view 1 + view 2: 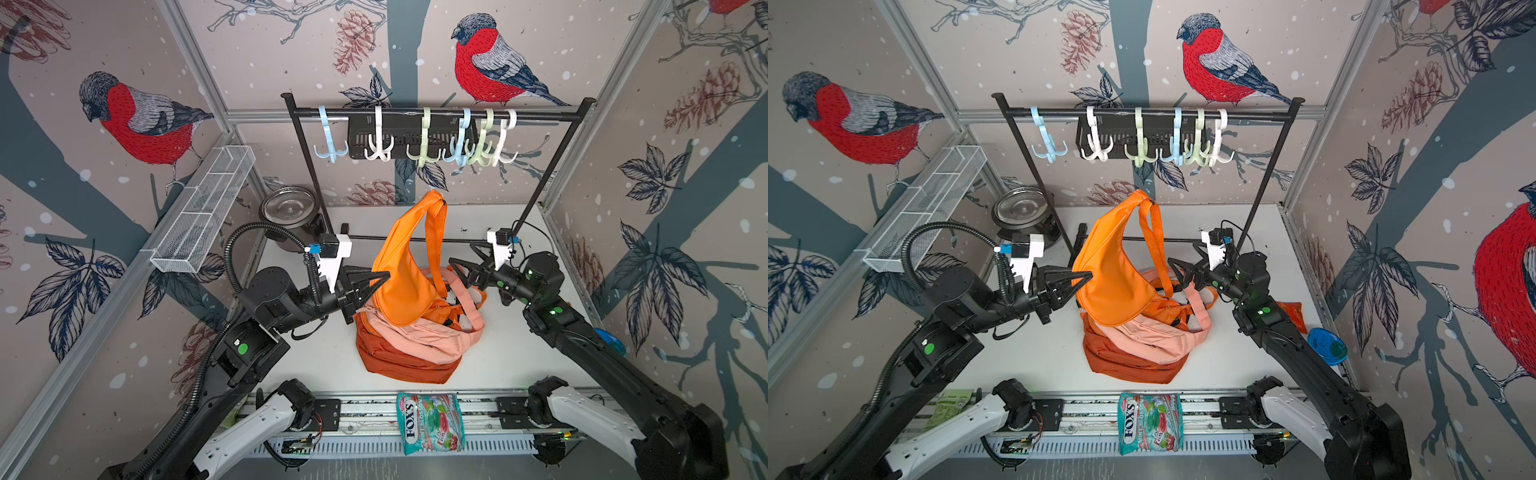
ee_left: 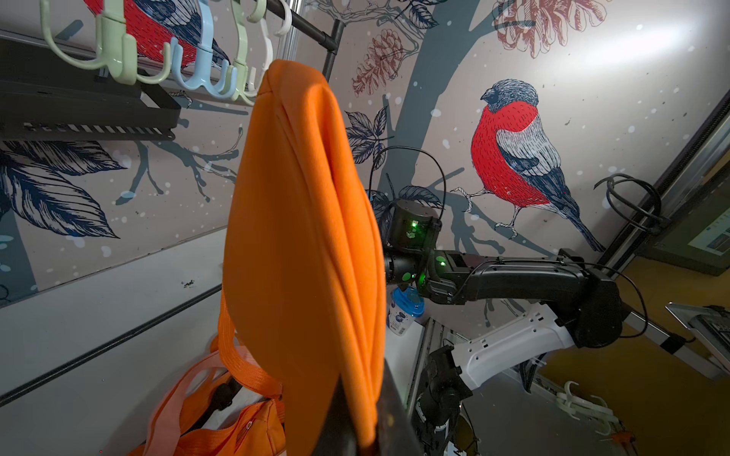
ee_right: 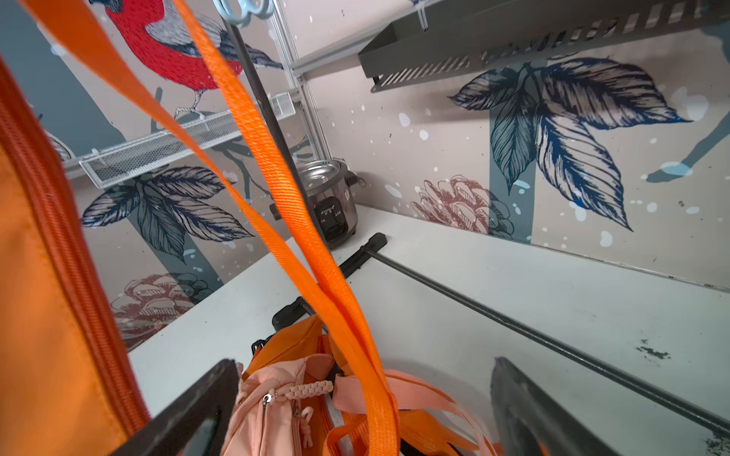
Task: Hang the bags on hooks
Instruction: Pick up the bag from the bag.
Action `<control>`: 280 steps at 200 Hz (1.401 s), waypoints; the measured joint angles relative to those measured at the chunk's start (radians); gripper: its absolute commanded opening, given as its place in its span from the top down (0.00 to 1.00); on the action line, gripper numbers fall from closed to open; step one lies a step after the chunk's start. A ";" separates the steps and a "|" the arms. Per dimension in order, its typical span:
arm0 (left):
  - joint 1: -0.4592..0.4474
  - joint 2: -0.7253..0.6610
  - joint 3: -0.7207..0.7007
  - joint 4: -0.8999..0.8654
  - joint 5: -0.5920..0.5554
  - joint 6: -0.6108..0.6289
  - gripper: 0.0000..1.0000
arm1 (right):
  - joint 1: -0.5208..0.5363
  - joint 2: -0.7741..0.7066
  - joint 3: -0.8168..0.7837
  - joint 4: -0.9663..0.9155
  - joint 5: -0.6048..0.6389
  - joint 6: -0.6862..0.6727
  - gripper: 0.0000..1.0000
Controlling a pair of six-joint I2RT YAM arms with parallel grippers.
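While the rack [image 1: 436, 113] stands beyond both sets of jaws with open air under its rail, the bag [image 1: 399, 266] rises soft and light, probably floppy, above the left gripper [image 1: 380, 277], which is pinched shut on its lower edge. Its slack strap [image 3: 276, 177] hangs just ahead of the right gripper [image 1: 460, 273], spread wide and empty: the likely hold. The hooks [image 1: 422, 151] crowd overhead, some nearly touching, so a snag looks possible.

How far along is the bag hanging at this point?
Done: the orange bag is held up over the other bags, pinched in the shut left gripper. In hand: the open right gripper sits beside its strap, not gripping it. Left: strap over one of the empty hooks on the rail.
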 measured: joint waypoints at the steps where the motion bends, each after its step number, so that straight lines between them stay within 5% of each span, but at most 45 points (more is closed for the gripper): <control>1: 0.000 -0.001 0.000 0.000 0.000 0.000 1.00 | 0.000 0.003 0.001 0.001 0.000 -0.001 0.01; 93: 0.000 -0.040 -0.023 0.000 0.020 -0.024 1.00 | 0.123 0.204 0.148 0.023 -0.037 -0.109 0.02; 164: 0.000 -0.077 -0.045 0.003 0.019 -0.029 1.00 | 0.124 0.230 0.180 0.024 -0.058 -0.115 0.93; 218: 0.000 -0.111 -0.101 0.007 -0.006 -0.045 1.00 | 0.114 0.191 0.187 -0.007 -0.039 -0.090 0.96; 280: 0.000 -0.186 -0.225 0.050 -0.108 -0.064 1.00 | 0.061 -0.007 0.159 -0.118 0.274 -0.038 0.96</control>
